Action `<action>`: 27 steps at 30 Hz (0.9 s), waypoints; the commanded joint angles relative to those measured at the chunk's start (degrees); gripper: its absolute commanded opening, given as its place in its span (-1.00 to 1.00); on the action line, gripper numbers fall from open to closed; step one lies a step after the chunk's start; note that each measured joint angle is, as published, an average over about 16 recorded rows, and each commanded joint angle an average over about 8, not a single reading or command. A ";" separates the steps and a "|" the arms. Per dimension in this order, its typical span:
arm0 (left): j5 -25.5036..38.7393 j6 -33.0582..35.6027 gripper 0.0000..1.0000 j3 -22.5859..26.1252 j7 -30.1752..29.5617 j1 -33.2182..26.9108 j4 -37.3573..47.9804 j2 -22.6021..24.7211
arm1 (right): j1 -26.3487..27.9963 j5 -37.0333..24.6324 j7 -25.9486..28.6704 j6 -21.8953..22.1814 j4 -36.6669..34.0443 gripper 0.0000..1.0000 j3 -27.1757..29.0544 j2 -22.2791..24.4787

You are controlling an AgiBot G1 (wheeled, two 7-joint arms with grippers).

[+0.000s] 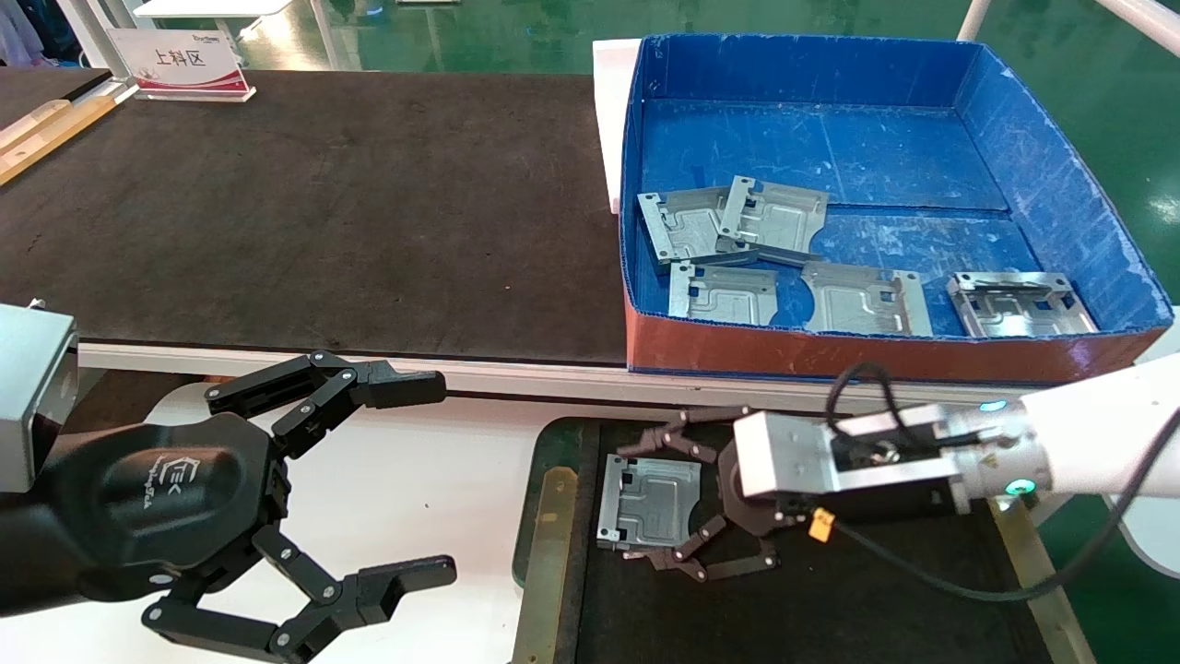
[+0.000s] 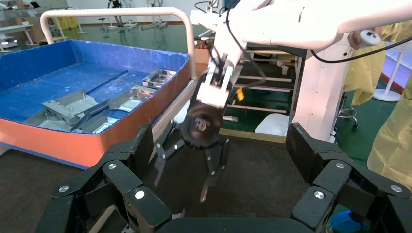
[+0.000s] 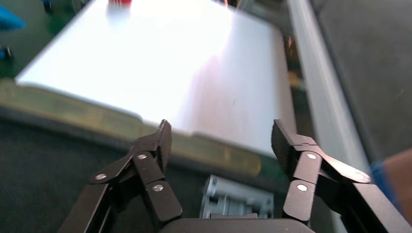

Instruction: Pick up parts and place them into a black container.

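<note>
black container (image 1: 553,516): one part (image 1: 648,503) | blue box (image 1: 1042,166): five parts | right claw (image 1: 656,498) spread

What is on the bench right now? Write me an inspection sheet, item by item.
Surface: long black table mat, white ledge in front of it.
Job's things: five parts in the blue box; one part lies flat in the black container.
Clutter: sign stand at the far corner.
Grippers: right gripper open around the container's part; left gripper open, over the white ledge.
Cables: black cable loops from the right wrist.
Surroundings: green floor, white frames, person in yellow.
</note>
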 commanded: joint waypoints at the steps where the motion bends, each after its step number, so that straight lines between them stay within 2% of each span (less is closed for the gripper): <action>1: 0.00 0.00 1.00 0.00 0.00 0.00 0.00 0.00 | -0.45 3.31 1.75 -0.29 3.62 1.00 -0.96 1.35; 6: 0.00 0.00 1.00 0.00 0.00 0.00 0.00 0.00 | 0.07 11.49 5.97 0.44 10.56 1.00 -2.71 5.64; 14: 0.00 -0.01 1.00 -0.01 0.00 0.01 0.01 0.00 | 0.57 20.10 10.13 1.13 11.17 1.00 -1.63 8.45; 18: 0.00 -0.01 1.00 -0.01 0.00 0.01 0.01 -0.01 | 0.44 21.47 10.56 1.04 10.93 1.00 -1.35 8.69; 27: 0.00 -0.01 1.00 -0.01 0.00 0.01 0.01 -0.01 | 0.42 19.71 10.14 1.16 10.92 1.00 -1.57 8.30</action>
